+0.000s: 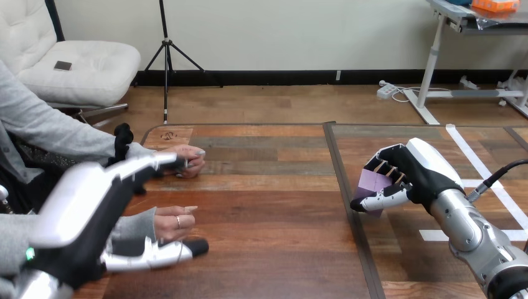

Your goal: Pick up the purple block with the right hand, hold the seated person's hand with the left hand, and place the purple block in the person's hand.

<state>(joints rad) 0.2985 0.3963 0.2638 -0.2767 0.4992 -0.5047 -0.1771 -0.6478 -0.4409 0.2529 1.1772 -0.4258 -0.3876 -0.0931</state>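
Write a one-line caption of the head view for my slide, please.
Right hand grips the purple block; open left hand sits beside the person's nearer hand.

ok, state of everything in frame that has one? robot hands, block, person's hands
left hand: open, straight fingers on the far side of the person's nearer hand, thumb on its near side, not curled round it
right hand: shut on the purple block
purple block: gripped by the right hand, not yet handed over
person's nearer hand: loosely curled
person's farther hand: loosely curled, resting on the wooden table
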